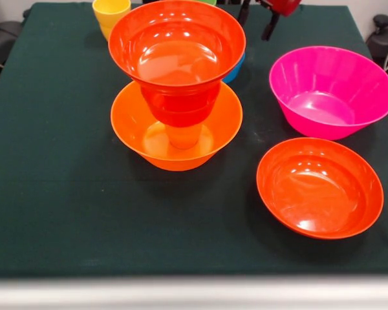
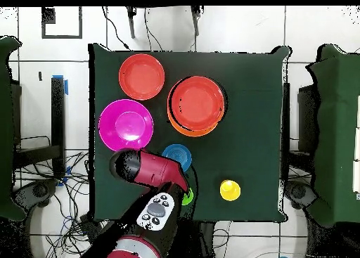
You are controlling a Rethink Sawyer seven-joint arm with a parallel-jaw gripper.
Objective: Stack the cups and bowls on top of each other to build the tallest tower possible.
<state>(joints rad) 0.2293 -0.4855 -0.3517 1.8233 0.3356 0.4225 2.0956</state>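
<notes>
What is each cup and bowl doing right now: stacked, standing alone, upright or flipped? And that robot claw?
Orange bowl: upright, tower base.
Cups: stacked inside orange bowl.
Top red bowl: upright, on the cups.
Pink bowl: upright, alone.
Second red bowl: upright, alone.
Yellow cup: upright, alone.
Blue bowl: alone, beside arm.
Green cup: mostly hidden by arm.
Gripper: visible; open.

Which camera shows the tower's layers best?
The front view. There the tower shows side-on: a wide red-orange plastic bowl on top, cup-like pieces beneath it, standing inside the large orange plastic bowl. The overhead view shows only the top bowl with an orange rim peeking out underneath.
</notes>
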